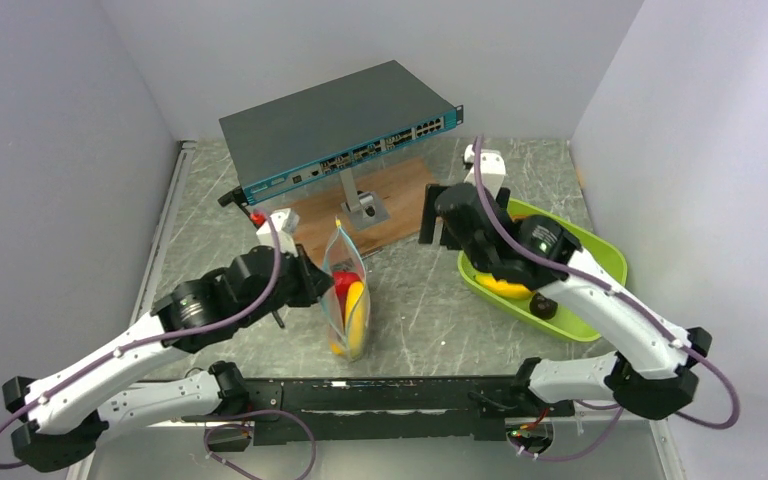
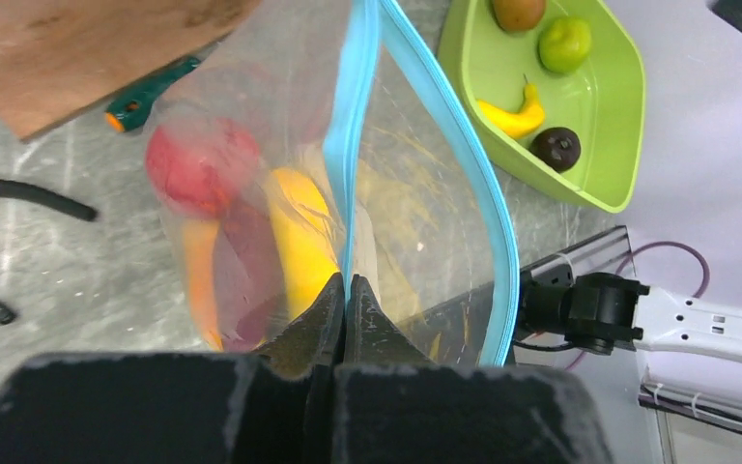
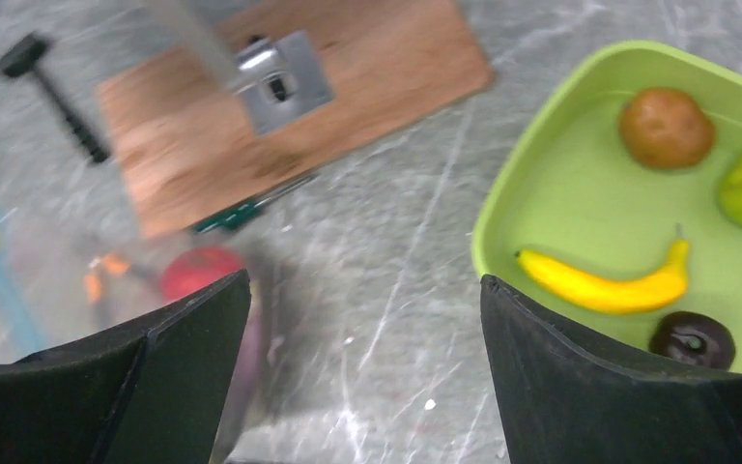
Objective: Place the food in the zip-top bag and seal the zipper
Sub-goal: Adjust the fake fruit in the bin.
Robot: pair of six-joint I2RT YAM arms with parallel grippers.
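Top: loading step, partway. The left tool (image 1: 310, 282) holds the zip-top bag (image 1: 348, 290) upright on the bench (image 1: 420, 300); right arm is bent over the lime tray (image 1: 605, 255).
Left wrist: tool clenched on the zipper (image 2: 353, 145), mouth open, red fruit (image 2: 198, 164) and yellow piece (image 2: 301, 237) inside.
Right wrist: right tool (image 3: 362, 319) spread, empty. Next it likely picks the banana (image 3: 604, 285).

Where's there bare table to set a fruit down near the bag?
Barest is the table between the bag and the tray, though the right gripper hangs open over its far end. Also the far right corner behind the tray. Crowded: left of the bag, where the left gripper pinches it, and around the board.
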